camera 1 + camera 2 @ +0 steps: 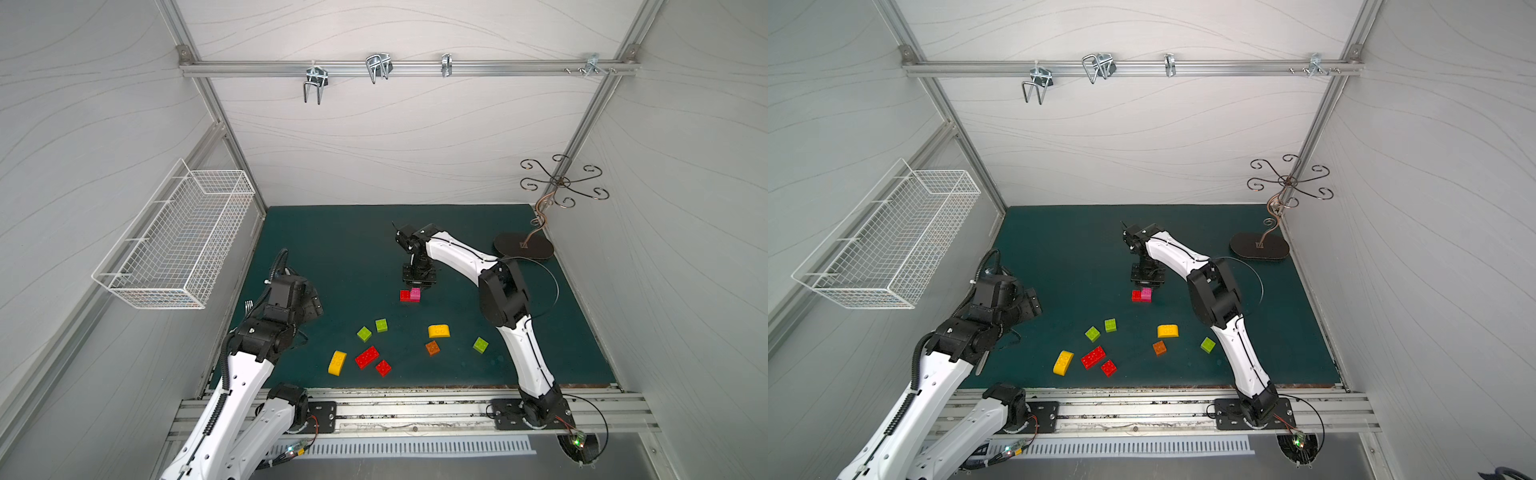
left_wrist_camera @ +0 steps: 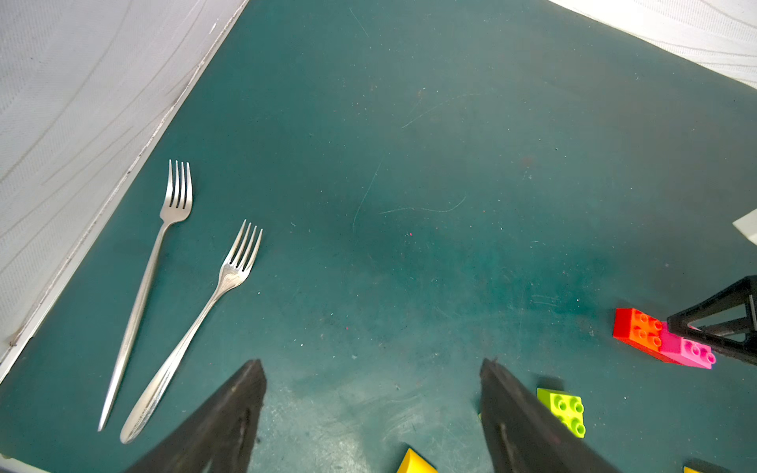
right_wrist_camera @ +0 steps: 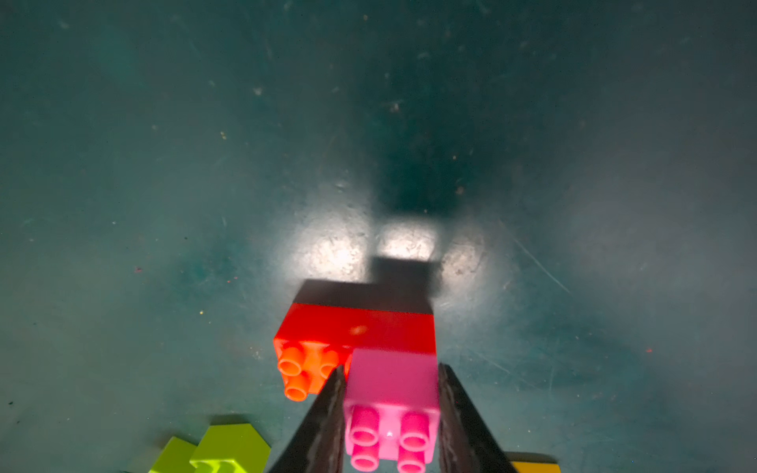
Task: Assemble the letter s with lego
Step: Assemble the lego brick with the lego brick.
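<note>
A pink brick [image 3: 391, 393] sits stacked on one end of a red oblong brick [image 3: 352, 327] near the mat's middle; the pair shows in both top views [image 1: 414, 294] [image 1: 1146, 294]. My right gripper [image 3: 392, 367] comes down from above, its two fingers pressed against the pink brick's sides. Loose lego lies nearer the front: lime squares [image 1: 364, 333] [image 1: 381, 325] [image 1: 480, 345], yellow round-topped ones [image 1: 439, 331] [image 1: 337, 363], a red oblong [image 1: 367, 357], a red square [image 1: 383, 368] and an orange square [image 1: 432, 348]. My left gripper [image 2: 371, 362] hovers at the mat's left, open and holding nothing.
Two metal forks [image 2: 176, 196] [image 2: 233, 270] lie by the left wall beside my left arm. A white wire basket [image 1: 178, 241] hangs on the left wall. A scrolled metal hook stand [image 1: 523, 245] occupies the back right corner of the green mat [image 1: 332, 249].
</note>
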